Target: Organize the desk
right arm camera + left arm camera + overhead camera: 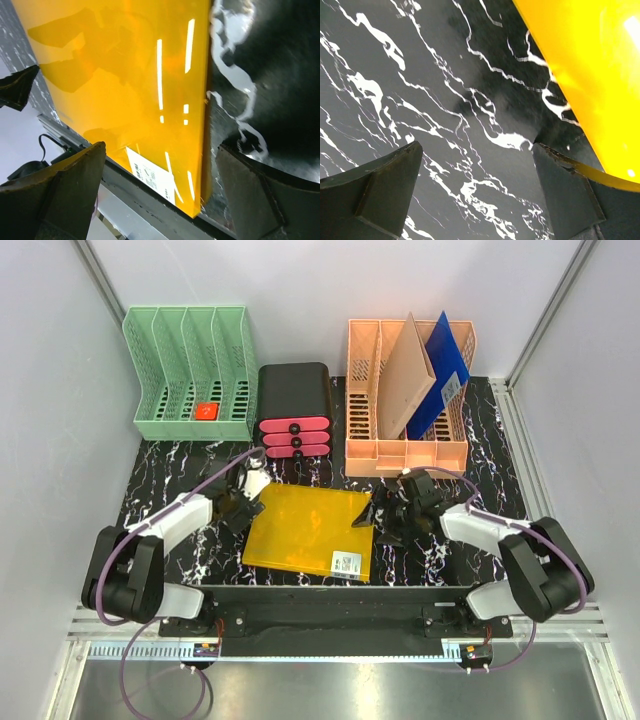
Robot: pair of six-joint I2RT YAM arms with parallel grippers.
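Note:
The desk (160, 475) is a black tabletop with white veining. A yellow folder (310, 530) with a white label lies flat on it at the near middle. My left gripper (240, 505) is open at the folder's left edge. In the left wrist view it (476, 150) spans bare desk (445, 75), with its right finger against the folder's edge (585, 75). My right gripper (385, 518) is open at the folder's right edge. In the right wrist view it (160, 150) straddles the folder's (125, 75) right edge, above the desk (280, 60).
A green file rack (190, 370) holding a small red item (206, 411) stands at the back left. A black drawer unit with pink drawers (295, 410) is in the middle. A peach rack (380, 430) at the back right holds a tan folder (405, 375) and a blue one (440, 370).

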